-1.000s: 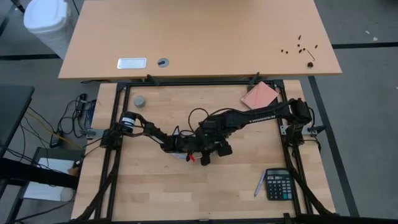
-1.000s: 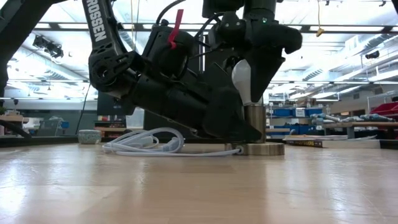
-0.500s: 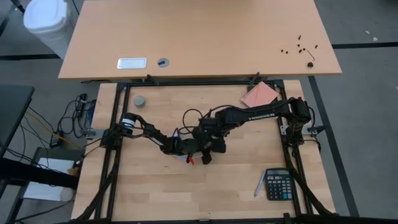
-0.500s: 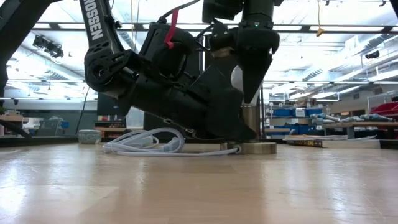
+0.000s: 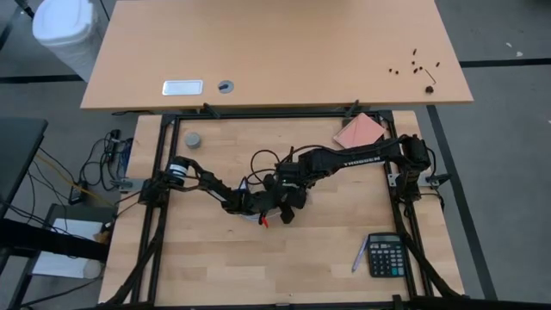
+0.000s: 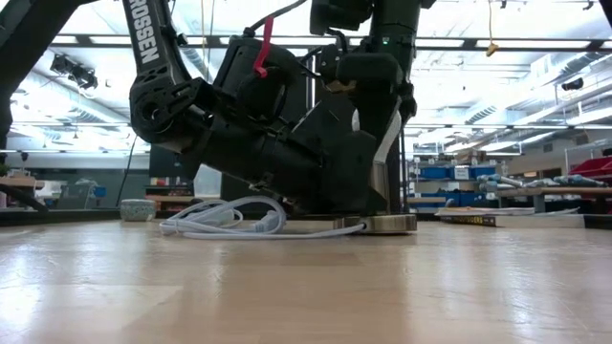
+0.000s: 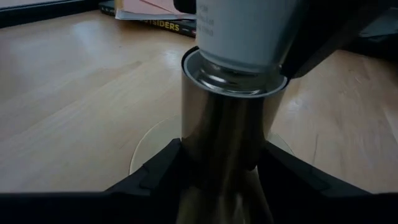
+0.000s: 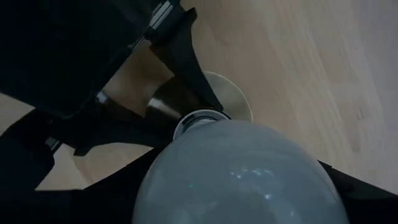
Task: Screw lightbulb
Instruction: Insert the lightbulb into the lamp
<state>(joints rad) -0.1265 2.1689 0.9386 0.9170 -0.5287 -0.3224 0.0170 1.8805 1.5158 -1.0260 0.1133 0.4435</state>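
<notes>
The white lightbulb [image 8: 239, 174] stands upright with its neck [image 7: 242, 31] in the mouth of a shiny metal socket tube [image 7: 227, 137] on a flat round disc [image 8: 235, 99], at the table's middle. My right gripper [image 5: 289, 205] is shut on the bulb from above. My left gripper [image 5: 267, 205] comes in low from the table's left and is shut on the socket tube. In the low view only slivers of the bulb [image 6: 356, 119] show between the two grippers. The socket's white cable [image 6: 225, 218] lies coiled on the table behind my left gripper. My left gripper pinches the socket tube's lower part [image 7: 186, 155] between its two fingers [image 7: 158, 174], one on each side. The fingers come in low, slanting down from the table's left. The socket stands upright, its disc flat on the table. My right gripper holds the bulb's round glass head [image 8: 186, 186] between its two fingers, pointing down from above. The bulb stands upright, its base in the socket's mouth [image 8: 198, 118]. The bulb itself hides the place of contact.
A calculator [image 5: 385, 255] and a pen [image 5: 358, 256] lie near the table's front right. A pink pad [image 5: 360, 131] lies at the far right, a grey puck [image 5: 194, 139] at the far left. A second table [image 5: 275, 52] stands beyond.
My right gripper has turned about its upright axis with the bulb over the socket and has shifted a little toward the table's far side. The bulb now shows less above the socket tube. My left gripper has kept its hold on the socket.
</notes>
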